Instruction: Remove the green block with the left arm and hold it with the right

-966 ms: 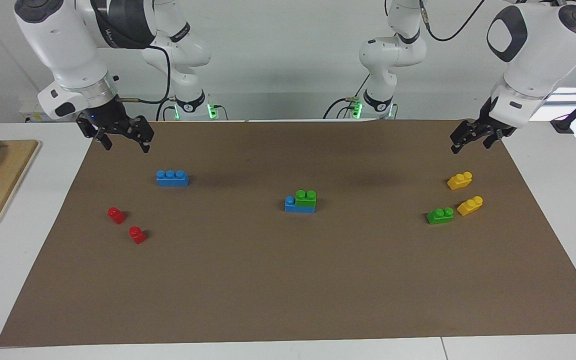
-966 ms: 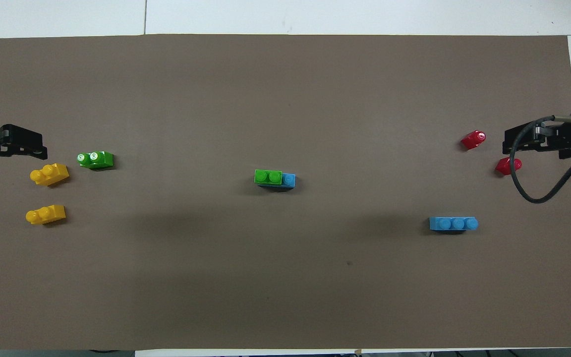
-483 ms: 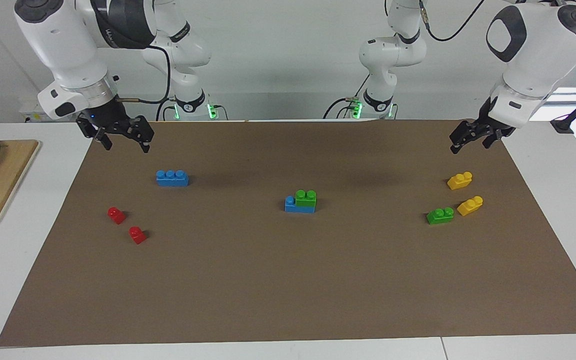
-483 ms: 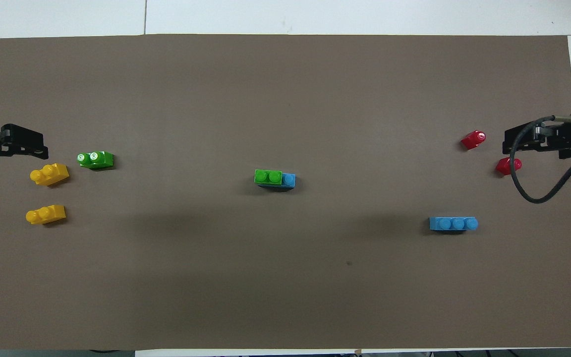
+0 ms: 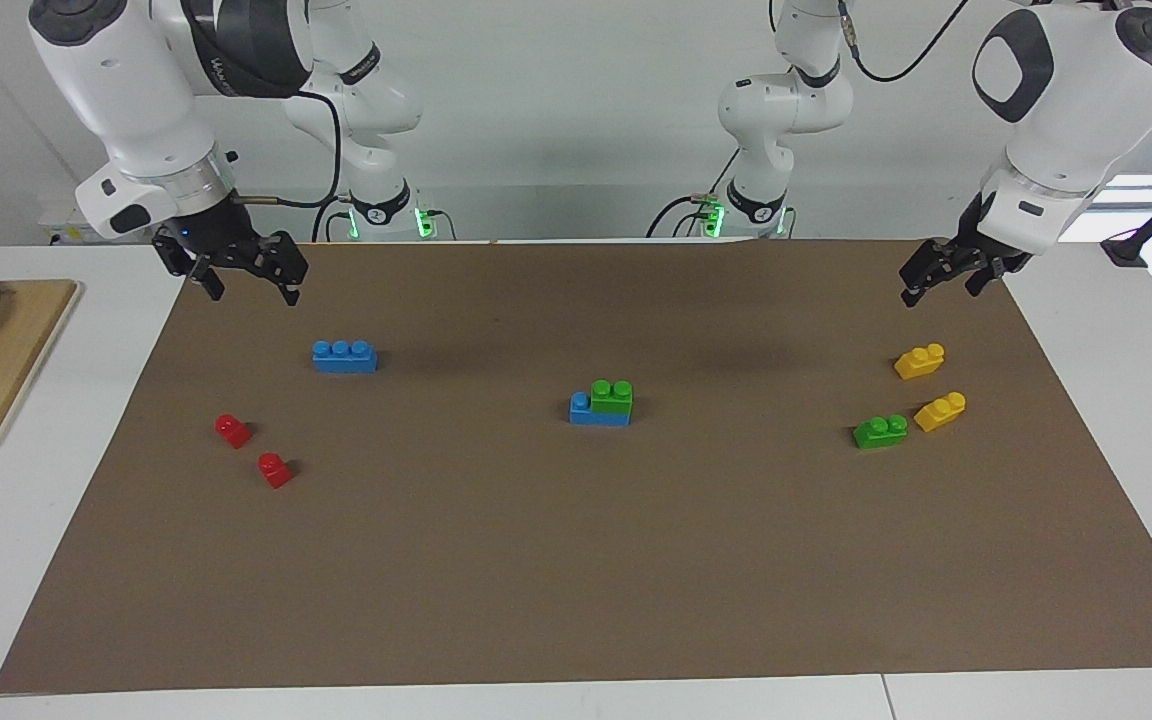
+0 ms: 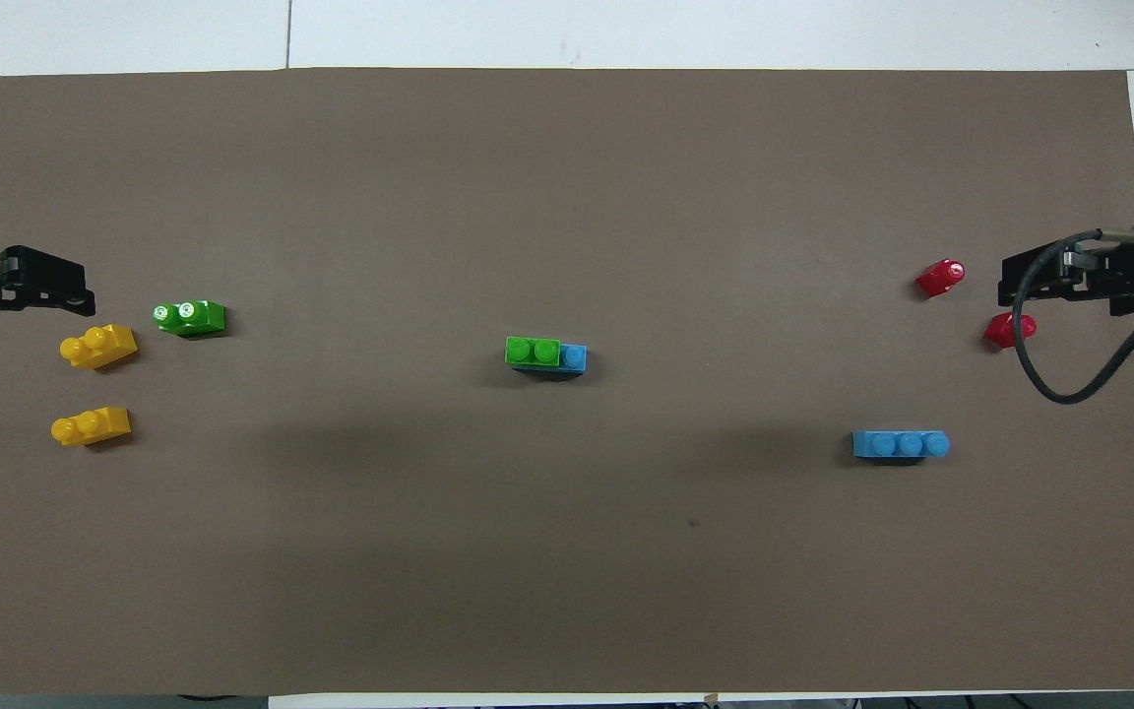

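No movement since before: green block (image 5: 612, 396) on blue brick (image 5: 597, 413), well apart from both spread-fingered claws (image 5: 248, 277) (image 5: 939, 279).

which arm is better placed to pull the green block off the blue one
Neither by much: the green block sits mid-mat on the blue block, between both. The left end effector looks slightly closer than the right end effector.

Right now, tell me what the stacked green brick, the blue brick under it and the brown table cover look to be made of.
Green two-stud brick: likely moulded plastic, smooth, bright, slightly glossy. Blue three-stud brick beneath it: same look. Brown table cover: flat matte sheet, possibly paper or card; cannot tell which.
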`<state>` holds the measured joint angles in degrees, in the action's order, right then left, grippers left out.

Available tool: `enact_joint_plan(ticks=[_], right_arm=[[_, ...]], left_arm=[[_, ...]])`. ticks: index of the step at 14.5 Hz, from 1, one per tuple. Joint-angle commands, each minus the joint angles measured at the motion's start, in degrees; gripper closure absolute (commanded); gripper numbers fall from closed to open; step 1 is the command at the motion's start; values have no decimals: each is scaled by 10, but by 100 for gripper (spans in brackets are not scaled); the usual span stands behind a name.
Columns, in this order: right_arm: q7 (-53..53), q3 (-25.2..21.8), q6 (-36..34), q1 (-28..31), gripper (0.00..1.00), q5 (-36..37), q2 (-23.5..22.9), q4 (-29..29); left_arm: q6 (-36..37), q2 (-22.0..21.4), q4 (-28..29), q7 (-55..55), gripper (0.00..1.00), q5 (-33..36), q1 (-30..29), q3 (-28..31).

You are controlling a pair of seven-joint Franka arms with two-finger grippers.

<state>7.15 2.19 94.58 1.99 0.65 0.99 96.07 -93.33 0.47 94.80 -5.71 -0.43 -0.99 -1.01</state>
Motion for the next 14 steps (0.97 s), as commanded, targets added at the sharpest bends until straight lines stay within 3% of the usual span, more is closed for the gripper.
enact_joint_plan(ticks=[1, 6, 14], right_arm=[[-9, 6, -7, 11, 0, 2, 7, 4], [-9, 6, -7, 11, 0, 1, 7, 4], [-9, 6, -7, 11, 0, 1, 7, 4]], left_arm=[[10, -6, -3, -11, 0, -3, 4, -3], [-5, -6, 3, -57, 0, -3, 19, -3], [-100, -2, 67, -391, 0, -10, 127, -6]])
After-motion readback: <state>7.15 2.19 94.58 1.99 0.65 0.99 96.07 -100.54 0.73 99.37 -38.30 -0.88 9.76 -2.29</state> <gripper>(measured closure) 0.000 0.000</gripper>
